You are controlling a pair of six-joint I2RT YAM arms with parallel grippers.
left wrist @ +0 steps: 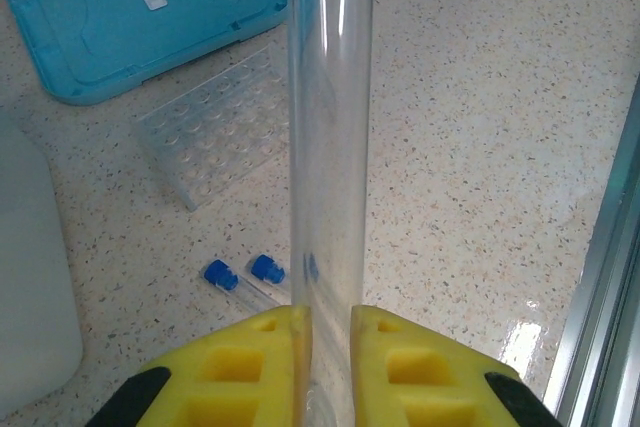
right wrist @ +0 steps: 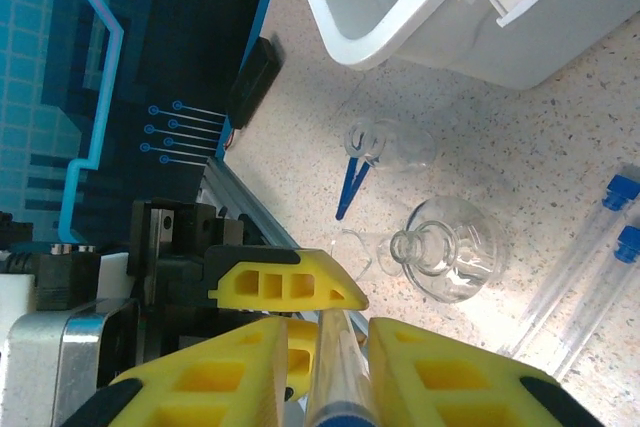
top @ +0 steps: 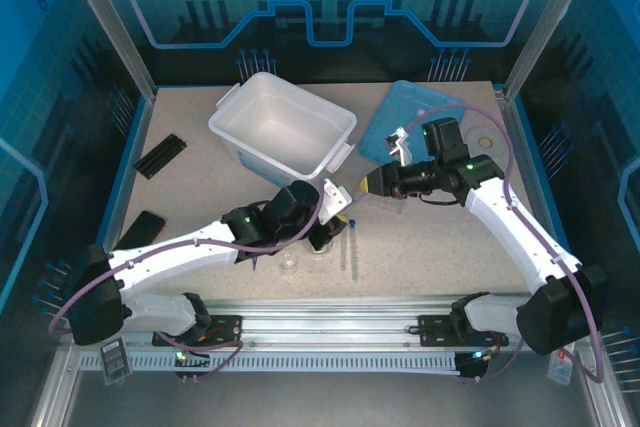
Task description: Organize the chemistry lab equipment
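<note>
**One tube, two grippers, at the corner of the bin**

From above I see only the white floor and walls inside the white bin [top: 306,100]. It sits just beyond the spot where both grippers meet. The blue lid [left wrist: 120,37] lies flat on the table, ahead and to the left of the left gripper's fingers. The tube rack [left wrist: 215,137] lies nearer to those fingers, just beside the lid's edge. I can make out rows of wells in it, but not whether anything sits in them. The flask [right wrist: 450,252] and a small beaker [right wrist: 390,144] lie past the right gripper's fingertips, both looking like plain clear glass. The tweezers [right wrist: 352,185] lie by the beaker. The two blue-capped tubes [left wrist: 221,276] lie on the table just ahead of the left fingertips.

The left gripper [left wrist: 328,332] is pressed onto a clear tube [left wrist: 330,147], which runs straight out past its fingertips. The right gripper [right wrist: 335,327] straddles the blue-capped end of that tube. A sliver of gap shows on one side, so I cannot tell whether it is pinching.

The left arm [top: 180,247] stretches low across the table toward the middle. The right arm [top: 510,217] is bent at the elbow and reaches back inward, so the grippers are nose to nose.
</note>
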